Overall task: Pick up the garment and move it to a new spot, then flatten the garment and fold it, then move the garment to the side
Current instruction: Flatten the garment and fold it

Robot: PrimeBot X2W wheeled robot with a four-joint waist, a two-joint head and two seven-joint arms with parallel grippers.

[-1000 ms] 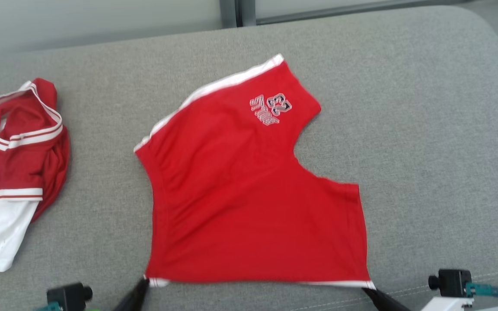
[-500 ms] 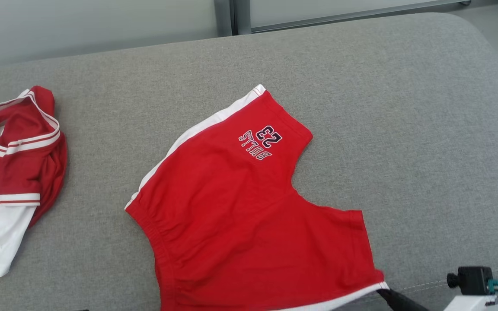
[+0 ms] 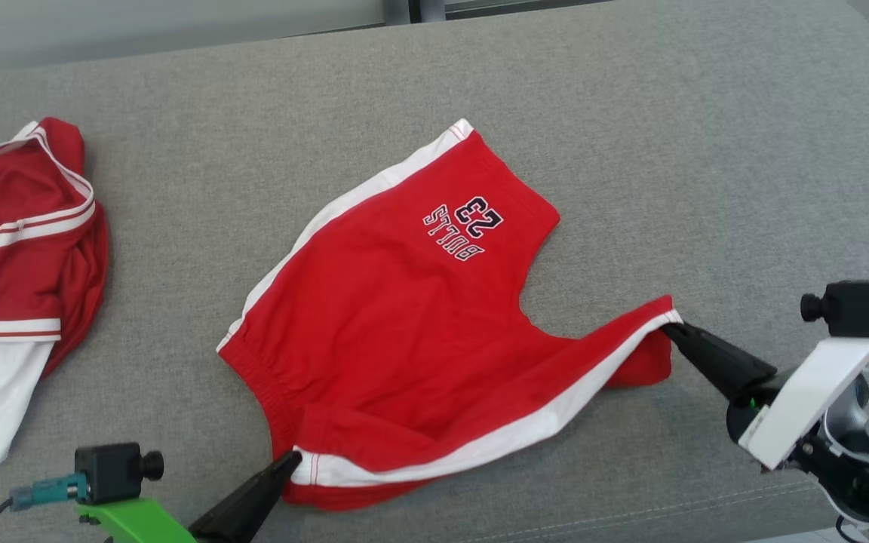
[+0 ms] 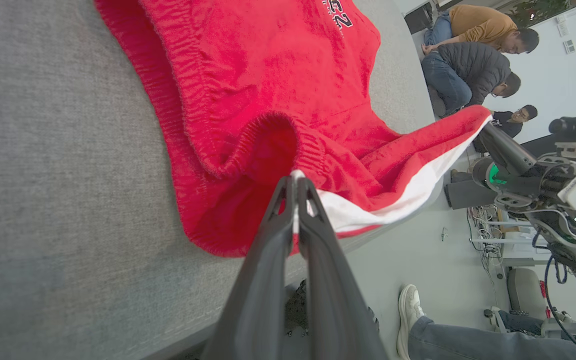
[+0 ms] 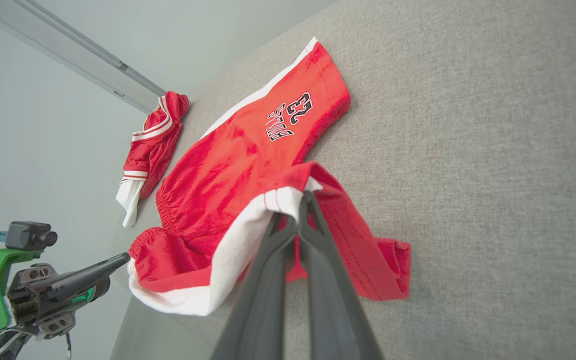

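Note:
The garment (image 3: 404,317) is a pair of red shorts with white side stripes and a "BULLS 23" print, lying on the grey cushion. Its near side stripe is lifted and doubled over toward the far leg. My left gripper (image 3: 295,455) is shut on the waistband corner (image 4: 295,176) at the lower left. My right gripper (image 3: 677,326) is shut on the leg hem corner (image 5: 308,187) at the right. The left wrist view shows the fold hanging between both grippers, with the right gripper (image 4: 488,127) at the far end. The left gripper (image 5: 125,257) appears in the right wrist view.
A second red and white garment (image 3: 19,271) lies bunched at the cushion's left side. The grey cushion (image 3: 706,151) extends bare to the right and behind the shorts. Its front edge runs just below my grippers. People (image 4: 473,65) sit beyond the cushion, and a shoe (image 4: 410,310) stands on the floor.
Both grippers have carried the shorts' near edge up and away from the cushion's front edge, folding the white stripe over the red cloth. The head camera has also shifted.

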